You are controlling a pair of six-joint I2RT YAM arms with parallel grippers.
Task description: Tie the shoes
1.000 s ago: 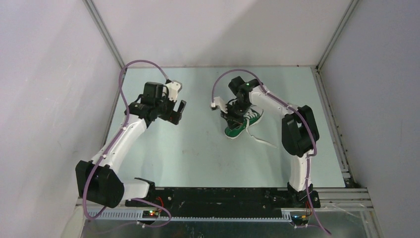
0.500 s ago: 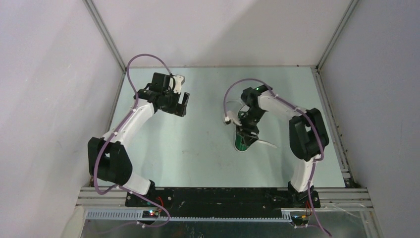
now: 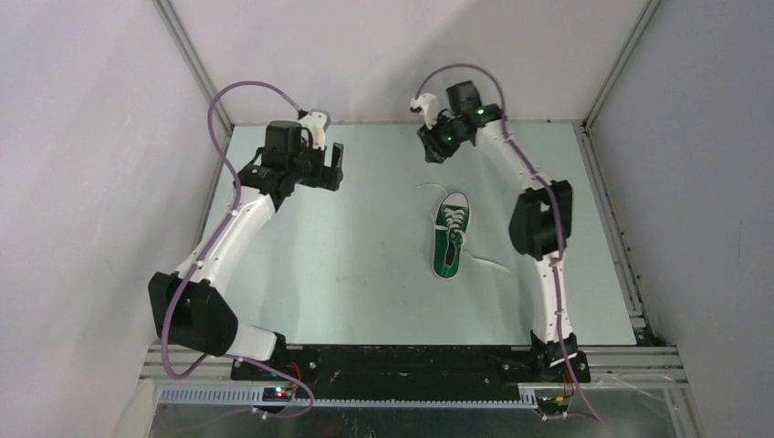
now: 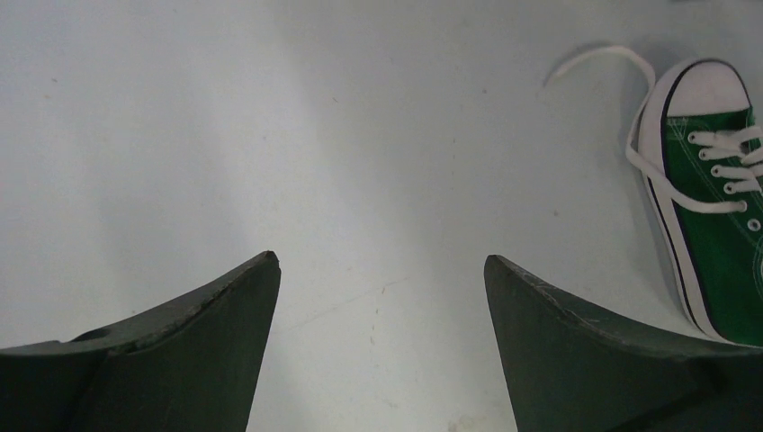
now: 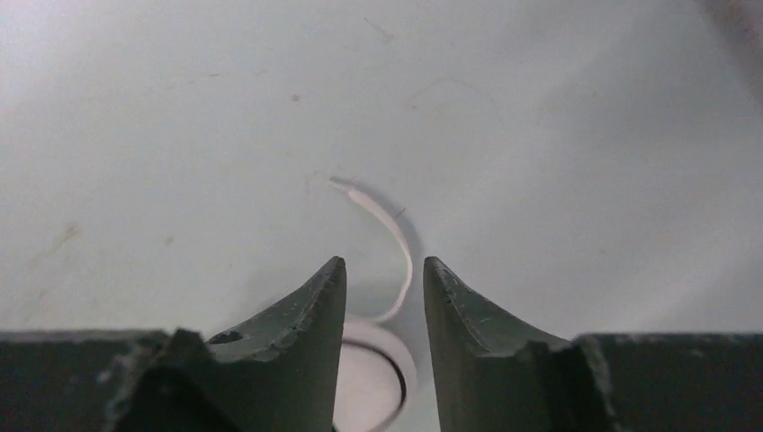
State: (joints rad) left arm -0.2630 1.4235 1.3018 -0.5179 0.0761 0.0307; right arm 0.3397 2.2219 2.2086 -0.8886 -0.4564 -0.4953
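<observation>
we read this as the very start of the tying: both laces are loose and no crossing or knot is made yet. the green sneaker (image 3: 449,242) lies flat on the table (image 3: 347,265), right of centre, with its toe cap (image 4: 711,90) toward the far wall and its heel toward the arm bases. one lace end (image 3: 425,187) curls off the toe to the far left. the other lace end (image 3: 491,264) trails out on the shoe's right side.

the left gripper (image 4: 380,261) hangs over bare table well to the left of the sneaker, jaws spread wide with nothing between them. the right gripper (image 5: 385,263) hovers above the far side of the toe with its jaws parted only narrowly. through the gap we see the curled lace end lying on the table below. it seems free rather than pinched, though the fingers hide the part nearest the toe.

so the step in hand is picking up the laces. next, we judge, the right gripper must drop onto that curled end and close on it. the end is thin and flat, so the tips need to be right at the table. the left gripper has to cross to the shoe for the second lace, and the two arms risk crowding each other there.
</observation>
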